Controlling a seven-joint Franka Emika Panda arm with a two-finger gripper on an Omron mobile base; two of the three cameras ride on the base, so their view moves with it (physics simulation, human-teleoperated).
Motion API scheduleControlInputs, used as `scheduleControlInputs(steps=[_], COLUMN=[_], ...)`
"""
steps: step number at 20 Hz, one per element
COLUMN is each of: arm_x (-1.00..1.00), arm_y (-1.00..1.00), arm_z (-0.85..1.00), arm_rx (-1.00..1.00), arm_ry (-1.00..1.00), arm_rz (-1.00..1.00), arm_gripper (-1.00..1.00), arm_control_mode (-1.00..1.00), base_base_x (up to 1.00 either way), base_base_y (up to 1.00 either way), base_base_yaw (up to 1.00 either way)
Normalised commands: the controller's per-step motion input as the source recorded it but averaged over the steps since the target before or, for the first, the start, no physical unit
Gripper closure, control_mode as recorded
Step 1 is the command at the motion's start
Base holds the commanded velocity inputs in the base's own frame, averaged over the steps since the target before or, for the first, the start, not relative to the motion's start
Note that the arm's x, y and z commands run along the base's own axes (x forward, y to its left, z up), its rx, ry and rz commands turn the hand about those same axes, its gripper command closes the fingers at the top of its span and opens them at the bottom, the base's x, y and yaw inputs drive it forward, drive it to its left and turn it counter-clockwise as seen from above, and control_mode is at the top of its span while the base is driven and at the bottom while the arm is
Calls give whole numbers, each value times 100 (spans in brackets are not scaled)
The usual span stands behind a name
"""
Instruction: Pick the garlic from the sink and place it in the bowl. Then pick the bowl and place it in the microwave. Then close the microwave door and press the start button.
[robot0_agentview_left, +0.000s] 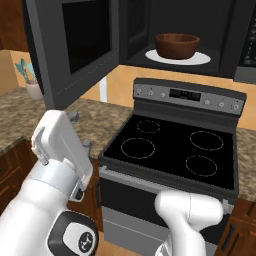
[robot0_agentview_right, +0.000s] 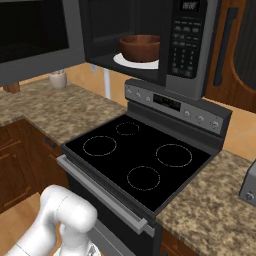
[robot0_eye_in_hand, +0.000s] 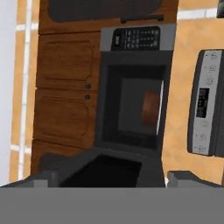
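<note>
**Bowl on the turntable, door swung wide**

Taking the microwave (robot0_agentview_left: 150, 35) as the landmark and reading from left to right: its door (robot0_agentview_left: 75, 47) stood wide open at the left, a broad black panel with a dark glass window, hanging out over the granite counter (robot0_agentview_left: 30, 115). Below and in front of the door, in the left base view, the white arm rose from the lower edge.

Inside the microwave cavity sat the bowl (robot0_agentview_left: 177, 46), round, deep and glossy, a dark reddish-brown wood with a slightly lighter rim. It rested upright on the white turntable plate (robot0_agentview_left: 200, 59), roughly at the plate's centre, with a white margin showing around its foot. The right base view showed the same bowl (robot0_agentview_right: 140, 48) just left of the button panel (robot0_agentview_right: 182, 47), which formed the microwave's right side. Whether the garlic lay inside the bowl could not be told; the rim hid its interior.

Directly beneath the microwave stood the stove (robot0_agentview_left: 175, 150), its black top marked with four ringed burners.

In the hand view, rolled sideways, the open cavity faced the camera with the bowl (robot0_eye_in_hand: 152, 107) appearing as a brown patch beside the plate's thin white edge. The gripper (robot0_eye_in_hand: 109, 181) pointed toward the microwave from well back, its fingertips (robot0_eye_in_hand: 37, 181) spread far apart and holding nothing.
</note>
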Motion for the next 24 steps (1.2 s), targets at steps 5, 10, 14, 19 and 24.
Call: scheduleControlInputs(steps=[5,10,14,19,24], arm_x=[76,70,84,95,96], arm_y=[63,25,42,49,61], arm_z=[-67,-28,-35,-39,-37], arm_rx=[-6,0,0,0,0], arm_ry=[-1,-2,0,-10,-6], arm_rz=[-12,-2,0,0,0], arm_gripper=[-100,-100,-100,-100,-100], arm_control_mode=[-100,-100,-100,-100,-100], base_base_x=[0,0,0,0,0], base_base_y=[0,0,0,0,0], base_base_yaw=[0,0,0,0,0])
